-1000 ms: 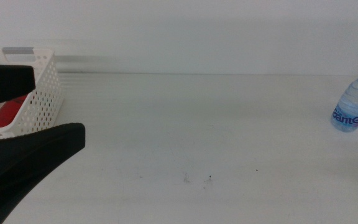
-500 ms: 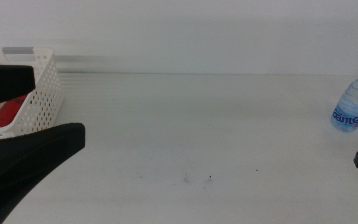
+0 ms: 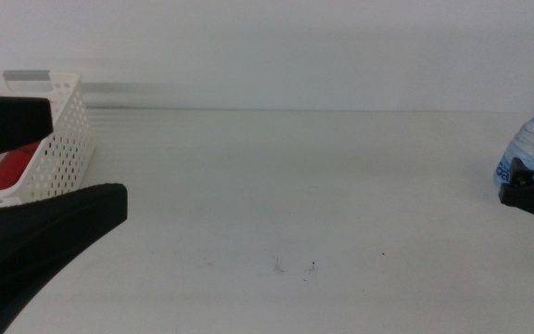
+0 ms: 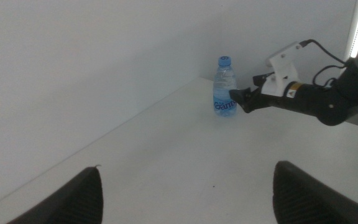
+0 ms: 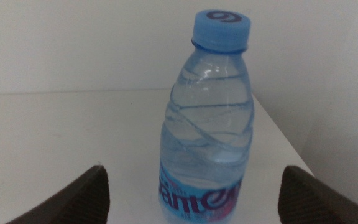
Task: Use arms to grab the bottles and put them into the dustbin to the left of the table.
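Observation:
The small clear water bottle [image 3: 532, 147] with a blue cap stands upright at the table's far right; it also shows in the left wrist view [image 4: 224, 88] and fills the right wrist view [image 5: 209, 130]. My right gripper [image 3: 525, 191] is open just in front of the bottle, its jaws [image 5: 194, 180] on either side of the bottle's lower part without touching it. My left gripper [image 3: 83, 160] is open and empty at the left, beside the white dustbin [image 3: 68, 130]. The slim red can [image 3: 9, 170] lies in the dustbin. The yellow tea bottle is out of view.
The white table [image 3: 286, 186] carries a few dark specks [image 3: 295, 267] near the front middle. A white wall runs along the back edge. The table's right edge lies just beyond the water bottle.
My right gripper has come in from the picture's right edge and moved up to the water bottle. The left gripper, dustbin and bottle have not moved.

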You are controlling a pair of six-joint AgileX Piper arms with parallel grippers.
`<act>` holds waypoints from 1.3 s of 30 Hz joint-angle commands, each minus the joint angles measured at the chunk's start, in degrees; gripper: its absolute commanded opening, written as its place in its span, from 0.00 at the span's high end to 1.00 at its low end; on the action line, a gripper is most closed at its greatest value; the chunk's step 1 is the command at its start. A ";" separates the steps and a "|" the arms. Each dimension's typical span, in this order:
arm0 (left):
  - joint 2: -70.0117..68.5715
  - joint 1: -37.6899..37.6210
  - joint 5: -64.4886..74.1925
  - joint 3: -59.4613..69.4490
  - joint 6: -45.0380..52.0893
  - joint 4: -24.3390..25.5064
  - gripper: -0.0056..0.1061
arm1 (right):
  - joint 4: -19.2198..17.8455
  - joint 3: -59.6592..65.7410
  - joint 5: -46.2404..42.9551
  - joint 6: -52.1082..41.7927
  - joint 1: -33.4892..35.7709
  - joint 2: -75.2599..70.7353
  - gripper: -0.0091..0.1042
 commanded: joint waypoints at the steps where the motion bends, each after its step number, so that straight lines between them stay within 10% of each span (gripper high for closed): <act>1: -0.26 -0.32 -0.83 0.35 -0.41 0.06 0.11 | 0.57 -2.44 -0.83 -1.27 0.06 2.14 0.10; 39: -0.26 -0.32 -0.83 0.35 -0.41 0.06 0.11 | 0.78 -18.49 6.82 -4.71 -3.69 12.63 0.10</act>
